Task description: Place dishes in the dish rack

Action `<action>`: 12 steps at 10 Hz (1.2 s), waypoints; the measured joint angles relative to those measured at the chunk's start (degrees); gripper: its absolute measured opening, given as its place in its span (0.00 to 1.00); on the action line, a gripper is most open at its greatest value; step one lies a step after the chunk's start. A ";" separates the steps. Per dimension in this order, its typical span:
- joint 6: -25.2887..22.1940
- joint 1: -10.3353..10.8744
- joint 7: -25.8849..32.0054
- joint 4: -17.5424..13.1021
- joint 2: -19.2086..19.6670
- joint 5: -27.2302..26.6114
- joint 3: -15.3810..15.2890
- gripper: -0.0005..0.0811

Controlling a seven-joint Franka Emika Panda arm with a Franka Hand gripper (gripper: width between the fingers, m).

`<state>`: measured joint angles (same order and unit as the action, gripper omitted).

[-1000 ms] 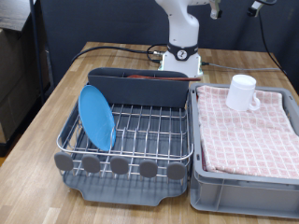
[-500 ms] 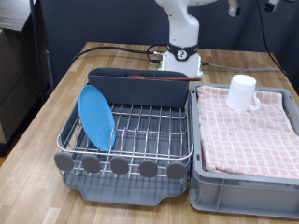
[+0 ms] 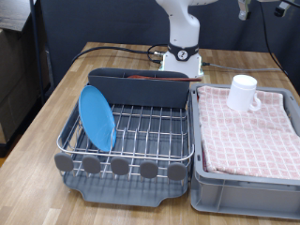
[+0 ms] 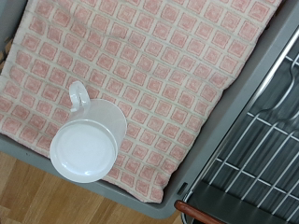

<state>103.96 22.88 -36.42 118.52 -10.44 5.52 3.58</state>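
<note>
A wooden table (image 3: 56,112) fills most of the exterior view. On it, towards the exterior view's right, sits a grey plastic bin (image 3: 246,197) lined with a pink checked cloth (image 3: 246,131) that covers its top. In the wrist view the same cloth (image 4: 159,65) fills most of the picture, with the bin's rim (image 4: 112,187) beside it. A black cable (image 3: 112,52) runs across the tabletop at the exterior view's top. Dark curtains (image 3: 103,19) hang behind the table.

Open wire grid (image 3: 150,127) beside plate (image 3: 97,116)
</note>
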 joint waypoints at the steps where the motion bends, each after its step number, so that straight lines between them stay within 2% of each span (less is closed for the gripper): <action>1: -0.91 0.01 -0.55 -0.28 0.04 0.49 -0.77 0.99; 6: -4.26 0.51 -4.74 -2.99 1.60 1.82 -6.21 0.99; 9: -6.44 0.78 -5.89 -4.97 5.17 2.42 -9.16 0.99; 12: -4.50 0.79 -6.00 -4.27 8.79 2.42 -10.63 0.99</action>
<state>99.45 23.67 -42.42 114.25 -1.66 7.93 -7.05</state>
